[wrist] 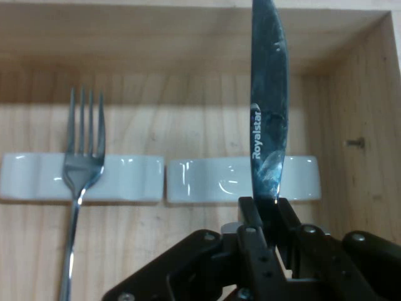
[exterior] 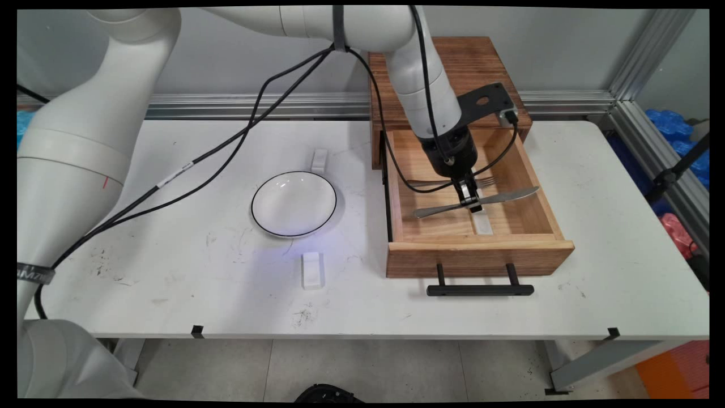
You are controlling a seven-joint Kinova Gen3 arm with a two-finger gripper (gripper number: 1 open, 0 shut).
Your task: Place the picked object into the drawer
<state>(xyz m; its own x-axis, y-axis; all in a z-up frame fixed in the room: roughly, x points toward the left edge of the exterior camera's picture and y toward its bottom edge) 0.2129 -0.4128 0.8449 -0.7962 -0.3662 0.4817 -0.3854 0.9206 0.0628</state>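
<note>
Pincer [wrist: 268, 210] grips knife [wrist: 269, 106] above rest [wrist: 207, 180], beside fork [wrist: 83, 157].

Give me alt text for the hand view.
The gripper is shut on a Royalstar table knife inside a wooden drawer. Behind it, two white cutlery rests sit side by side, a fork resting on the left one.

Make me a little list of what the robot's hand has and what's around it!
hand: shut on the knife, over the open wooden drawer
knife: metal, held near its middle
fork: in the drawer, head on a white rest
second white rest: beside the first, behind the knife
bowl: white, dark rim, on the table left of the drawer
</note>
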